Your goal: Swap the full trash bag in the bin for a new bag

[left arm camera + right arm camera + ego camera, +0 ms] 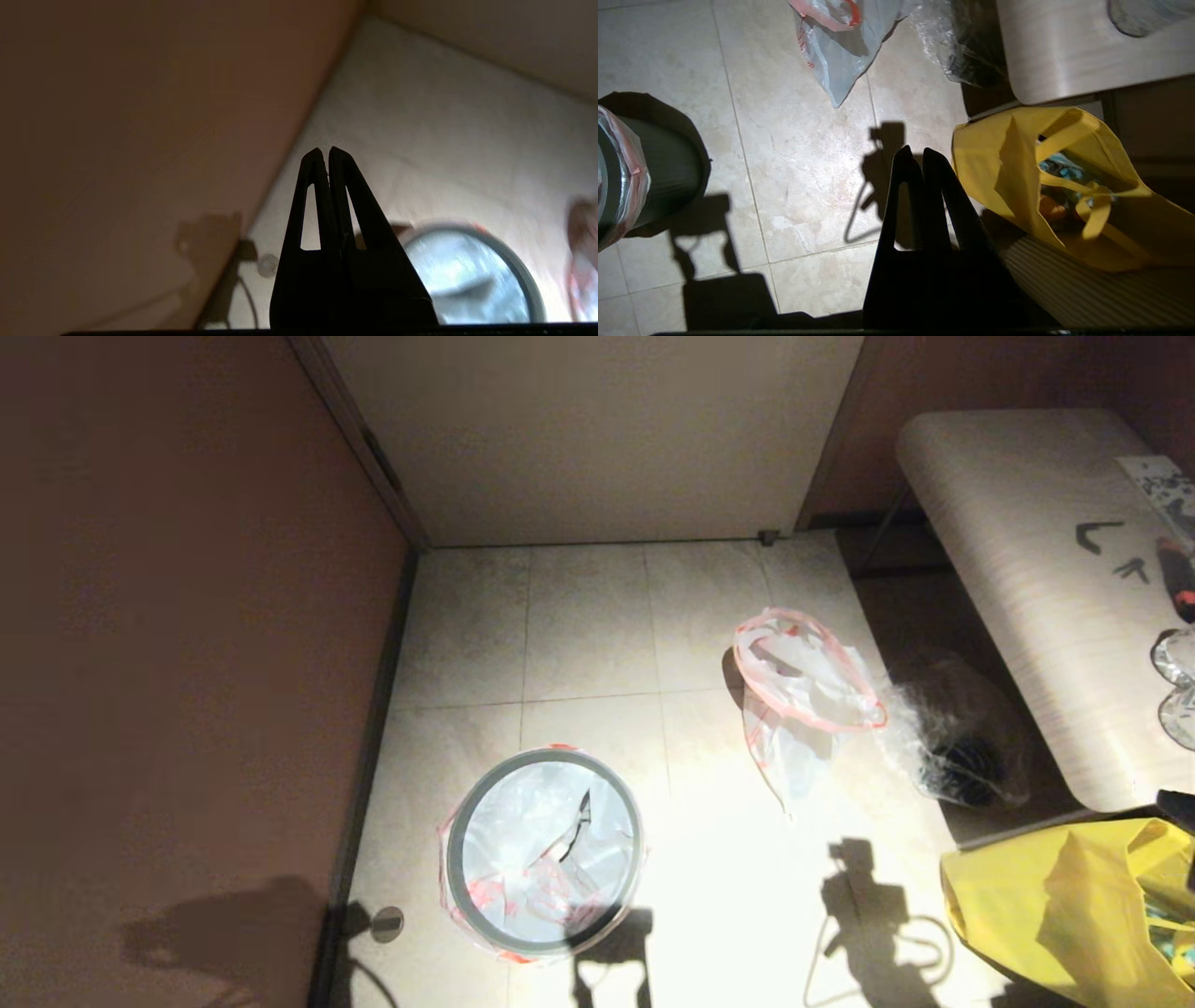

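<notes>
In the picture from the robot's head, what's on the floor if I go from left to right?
The bin lined with the new bag → the white drawstring bag → crinkly clear bag → yellow bag.

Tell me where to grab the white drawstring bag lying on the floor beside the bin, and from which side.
Grip the pink-red drawstring hem of the white bag at its near edge, coming down from above. The hem stands up as an open loop clear of the tiles, while the film below lies flat and thin. The crinkly clear bag crowds its table side, so approaching from the bin side is probably cleaner.
</notes>
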